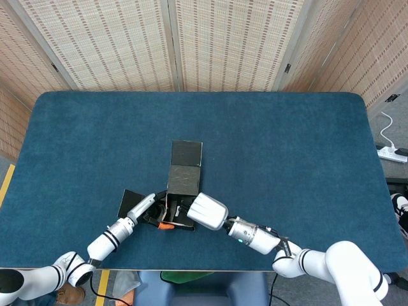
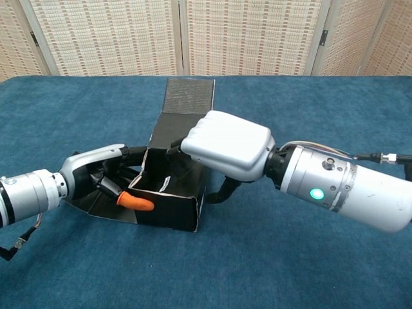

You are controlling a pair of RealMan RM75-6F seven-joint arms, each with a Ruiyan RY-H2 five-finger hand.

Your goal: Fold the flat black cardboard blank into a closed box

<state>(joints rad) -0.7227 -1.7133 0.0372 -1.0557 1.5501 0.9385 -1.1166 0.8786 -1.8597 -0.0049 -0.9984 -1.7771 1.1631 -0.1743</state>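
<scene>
Over the box (image 2: 168, 193), right hand (image 2: 225, 143) grips its wall; left hand (image 2: 106, 174) holds its side flap.

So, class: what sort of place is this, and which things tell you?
Probably a robotics lab or test room: a table covered in blue felt, woven folding screens closing it off, and a power strip on the floor beside it.

The black cardboard blank (image 2: 168, 205) is seen as matt, its raised flap (image 2: 188, 96) finely ribbed. The table (image 2: 335, 103) is covered in napped blue cloth. The right hand (image 2: 226, 144) is cased in smooth, glossy white plastic, the left hand (image 2: 106, 177) in satin silver plastic, with an orange rubbery fingertip (image 2: 135, 202).
</scene>
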